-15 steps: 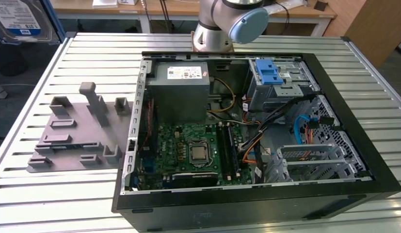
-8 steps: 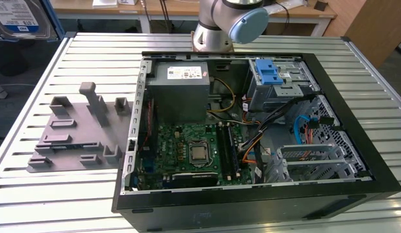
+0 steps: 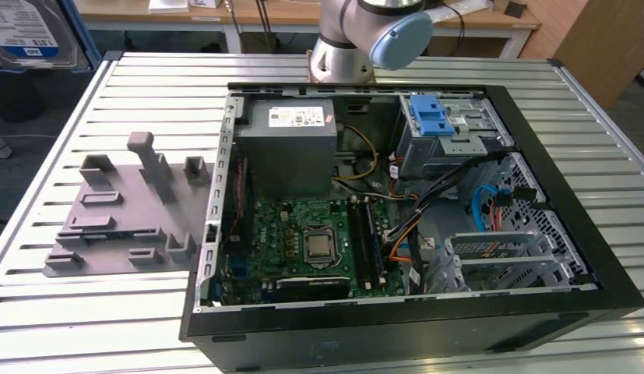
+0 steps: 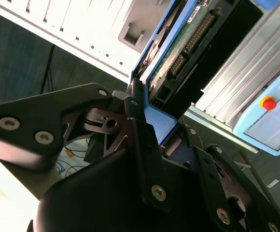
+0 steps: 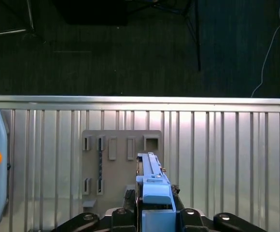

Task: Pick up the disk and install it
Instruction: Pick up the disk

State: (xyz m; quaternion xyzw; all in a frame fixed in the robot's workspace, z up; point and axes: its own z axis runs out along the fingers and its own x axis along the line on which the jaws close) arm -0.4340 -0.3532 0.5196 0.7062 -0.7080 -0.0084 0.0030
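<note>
One blue-framed disk [image 5: 152, 179], edge-on

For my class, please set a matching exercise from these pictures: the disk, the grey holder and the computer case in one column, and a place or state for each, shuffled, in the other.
Column one
1. disk
2. grey holder
3. computer case

Column two
A. lies open, its circuit board showing
B. clamped in the gripper
C. stands on the table, at the exterior view's left of the case

Pairs: 1-B, 2-C, 3-A.
</note>
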